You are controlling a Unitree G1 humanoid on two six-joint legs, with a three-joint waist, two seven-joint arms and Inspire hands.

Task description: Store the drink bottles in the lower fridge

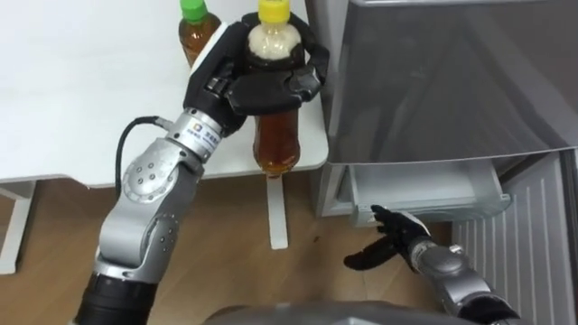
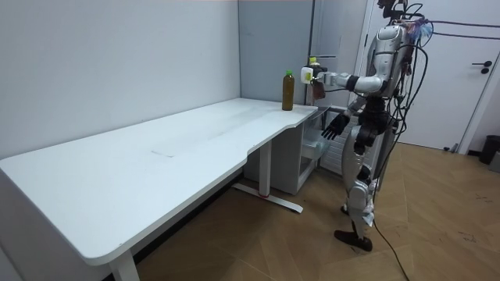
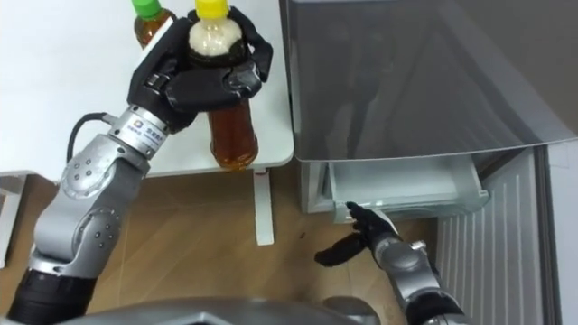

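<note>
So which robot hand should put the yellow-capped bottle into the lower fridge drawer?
Right: the left robot hand grips the yellow-capped bottle; the right robot hand hangs open, empty, by the drawer.

No text, number or sign can be read anywhere in these views. A small white label (image 1: 200, 137) with dark print sits on the wrist of the left arm, left of centre in the frame, but its letters are too small to make out. The yellow-capped bottle (image 1: 274, 135) and the green-capped bottle (image 1: 196, 32), at the top of the frame, show no legible print.
</note>
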